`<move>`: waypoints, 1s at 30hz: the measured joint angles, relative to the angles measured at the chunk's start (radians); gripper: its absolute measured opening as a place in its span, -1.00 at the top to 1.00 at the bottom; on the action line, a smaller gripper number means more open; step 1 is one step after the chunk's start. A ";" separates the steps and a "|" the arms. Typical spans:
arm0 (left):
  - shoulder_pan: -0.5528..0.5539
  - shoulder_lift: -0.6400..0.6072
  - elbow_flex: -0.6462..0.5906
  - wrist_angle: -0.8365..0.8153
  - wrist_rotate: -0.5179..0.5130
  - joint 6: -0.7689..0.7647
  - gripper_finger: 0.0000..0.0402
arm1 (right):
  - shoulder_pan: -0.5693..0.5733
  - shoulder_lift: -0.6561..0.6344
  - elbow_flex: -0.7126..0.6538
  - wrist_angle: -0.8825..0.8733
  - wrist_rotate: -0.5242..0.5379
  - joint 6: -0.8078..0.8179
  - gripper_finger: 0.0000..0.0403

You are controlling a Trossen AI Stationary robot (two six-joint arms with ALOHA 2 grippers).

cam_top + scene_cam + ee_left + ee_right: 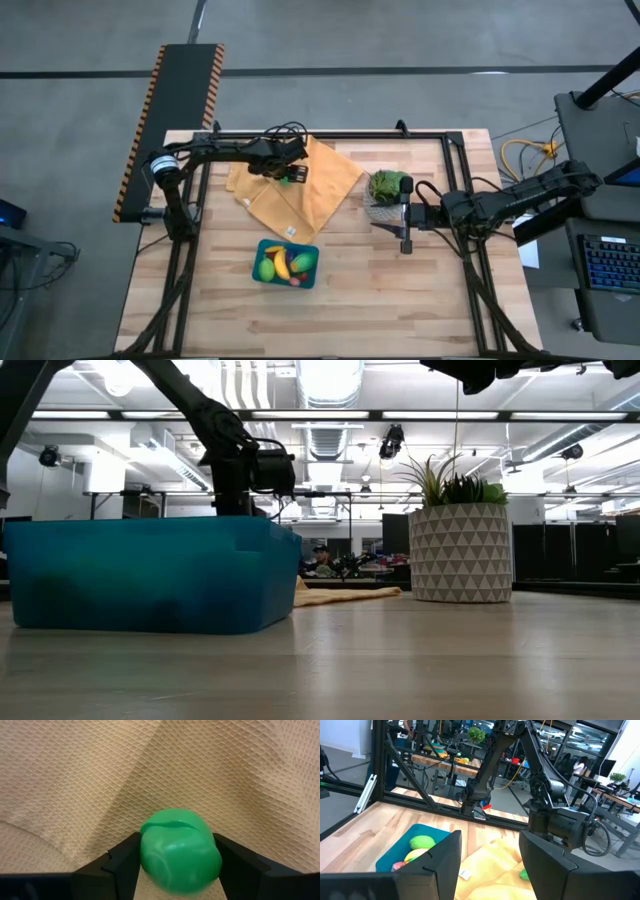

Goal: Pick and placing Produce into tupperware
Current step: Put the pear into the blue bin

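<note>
Table point(400, 290): a light wood top that filled the middle of the high view.
Cloth point(295, 180): a big orange-yellow cloth lay crumpled in the upper middle of the high view.
Left gripper point(290, 172): it was over the cloth, upper middle of the high view. In the left wrist view its two dark fingers point(122, 862) stood on each side of the green ball, very near or touching it.
Right gripper point(407, 240): it was right of the middle in the high view, beside the plant pot. Its fingers point(440, 857) stood apart with nothing between them.
Blue box point(286, 264): it sat lower middle in the high view, below the cloth. A banana point(278, 262), a green piece point(303, 261) and a small pink piece point(295, 281) lay inside.
Plant pot point(385, 190): it stood right of the cloth, leafy and green.
Green ball point(180, 851): it lay on the cloth, low in the left wrist view.
</note>
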 joint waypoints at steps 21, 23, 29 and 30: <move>-0.067 -0.139 0.006 -0.006 0.069 0.095 -0.02 | 0.000 0.000 0.000 -0.001 0.000 0.000 0.05; -0.096 -0.173 0.006 -0.008 0.069 0.089 -0.02 | 0.000 0.000 0.000 -0.002 0.000 0.000 0.05; -0.233 -0.291 0.005 -0.008 0.063 0.086 -0.02 | 0.000 0.000 0.000 -0.003 0.000 0.005 0.05; -0.261 -0.310 0.004 -0.007 0.059 0.084 -0.02 | 0.000 0.000 0.000 -0.003 0.000 0.006 0.05</move>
